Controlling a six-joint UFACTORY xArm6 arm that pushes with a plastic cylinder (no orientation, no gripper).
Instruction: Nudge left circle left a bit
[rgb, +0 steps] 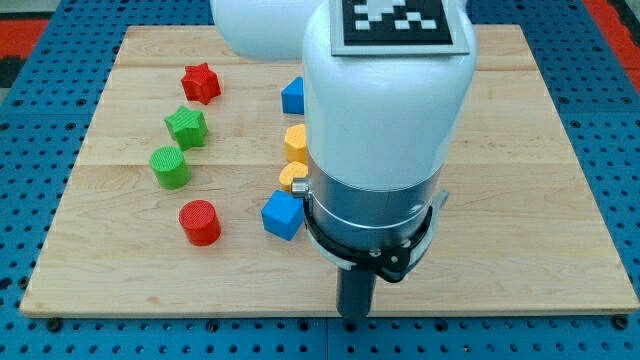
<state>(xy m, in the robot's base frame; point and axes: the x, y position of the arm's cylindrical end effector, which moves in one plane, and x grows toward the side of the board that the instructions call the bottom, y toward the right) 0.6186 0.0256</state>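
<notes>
You had the green cylinder standing upright at the table's left, one of two cylinders beside the red cylinder. There were two stars, two blue blocks, two yellow pieces. No hand existed; my tip sat slightly right of centre.

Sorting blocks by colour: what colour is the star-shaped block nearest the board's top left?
Red. The red star shows clearly in the camera view.
</notes>
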